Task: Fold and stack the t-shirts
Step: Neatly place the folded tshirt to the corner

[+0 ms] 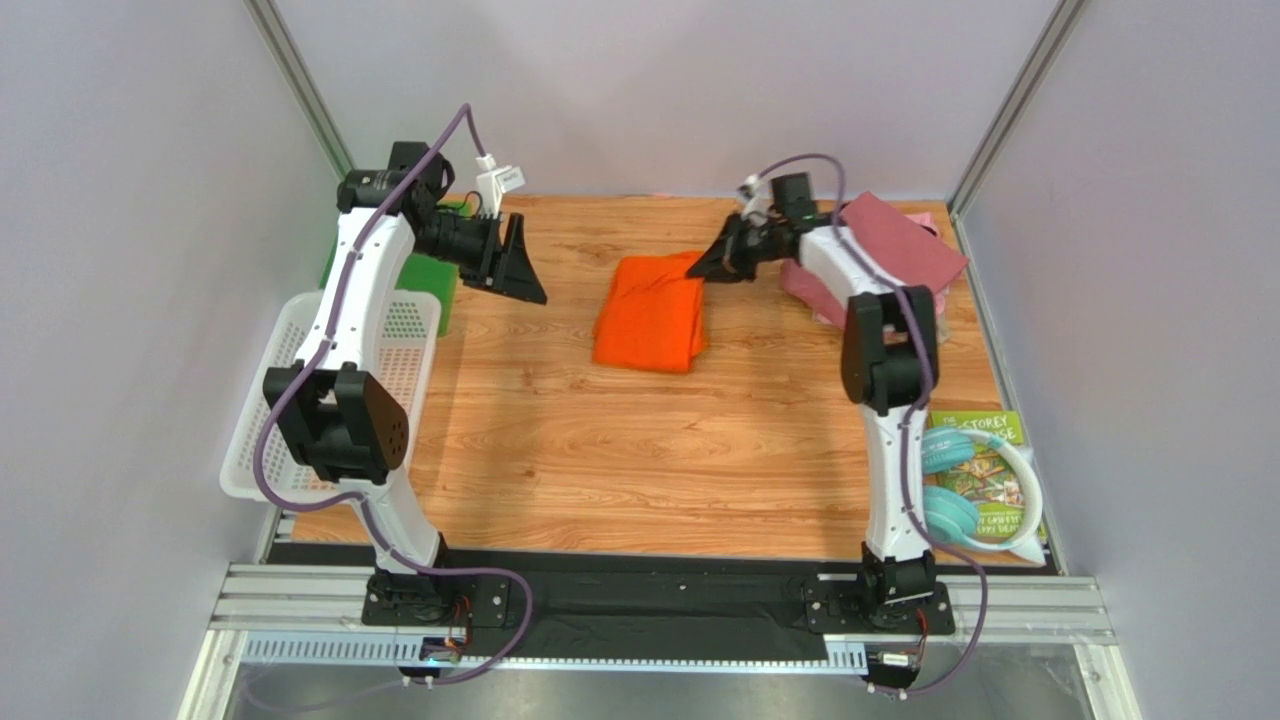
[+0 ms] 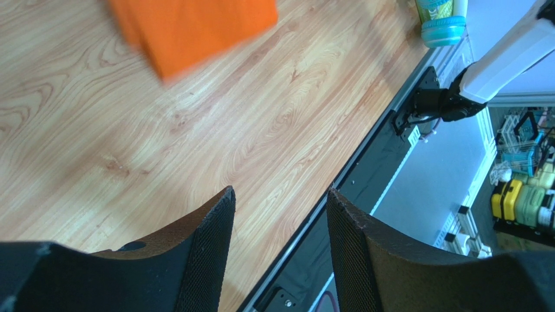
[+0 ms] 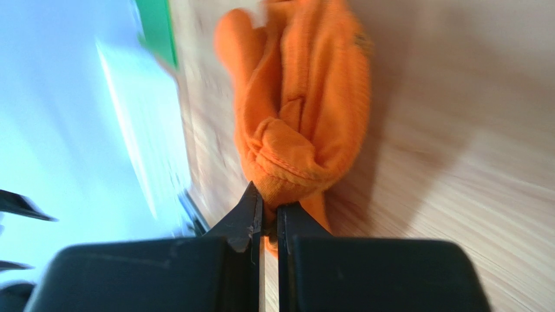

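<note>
The folded bright orange t-shirt [image 1: 651, 312] is held up over the middle of the far half of the table. My right gripper [image 1: 712, 266] is shut on its far right corner; in the right wrist view the fingertips [image 3: 254, 205] pinch a bunched fold of the orange t-shirt [image 3: 299, 110]. The maroon-red t-shirt [image 1: 902, 240] lies folded on the pale pink one [image 1: 819, 297] at the far right, partly hidden by the right arm. My left gripper [image 1: 519, 278] is open and empty, raised at the far left; its wrist view shows the orange t-shirt [image 2: 192, 29] well ahead of the gripper [image 2: 280, 214].
A white mesh basket [image 1: 301, 405] stands at the left edge. A green sheet [image 1: 425, 278] lies behind it. A green book and teal headphones [image 1: 974, 488] lie at the right front. The wooden table [image 1: 646, 465] ends at a black rail in front.
</note>
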Action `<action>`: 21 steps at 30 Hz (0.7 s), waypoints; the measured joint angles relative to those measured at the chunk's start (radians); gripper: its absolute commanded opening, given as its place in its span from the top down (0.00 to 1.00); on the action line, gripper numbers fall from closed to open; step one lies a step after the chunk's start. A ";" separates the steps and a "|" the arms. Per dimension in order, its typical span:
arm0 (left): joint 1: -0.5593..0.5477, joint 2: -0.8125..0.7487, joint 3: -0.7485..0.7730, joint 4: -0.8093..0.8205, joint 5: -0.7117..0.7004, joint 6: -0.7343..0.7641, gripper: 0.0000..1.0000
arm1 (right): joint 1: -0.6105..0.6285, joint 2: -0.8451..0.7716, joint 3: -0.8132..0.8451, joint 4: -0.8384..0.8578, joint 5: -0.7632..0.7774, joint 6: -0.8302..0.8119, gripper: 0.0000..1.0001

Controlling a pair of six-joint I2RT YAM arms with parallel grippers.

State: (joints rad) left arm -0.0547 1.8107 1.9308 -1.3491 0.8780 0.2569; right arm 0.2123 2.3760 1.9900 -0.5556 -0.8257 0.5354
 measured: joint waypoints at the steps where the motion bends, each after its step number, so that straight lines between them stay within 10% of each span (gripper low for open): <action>1: 0.005 -0.006 -0.007 -0.001 -0.001 0.000 0.39 | -0.045 -0.027 0.000 0.006 0.010 0.010 1.00; 9: 0.024 -0.032 -0.119 0.005 -0.049 -0.017 0.39 | -0.315 -0.266 0.001 0.047 0.071 0.069 1.00; 21: 0.024 -0.032 -0.124 0.006 -0.045 -0.020 0.39 | -0.378 -0.340 -0.054 0.054 0.042 0.113 1.00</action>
State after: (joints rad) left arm -0.0303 1.7786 1.8072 -1.3434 0.8326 0.2371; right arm -0.1658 2.0357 1.9358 -0.5014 -0.7841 0.6483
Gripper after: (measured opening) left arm 0.608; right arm 0.032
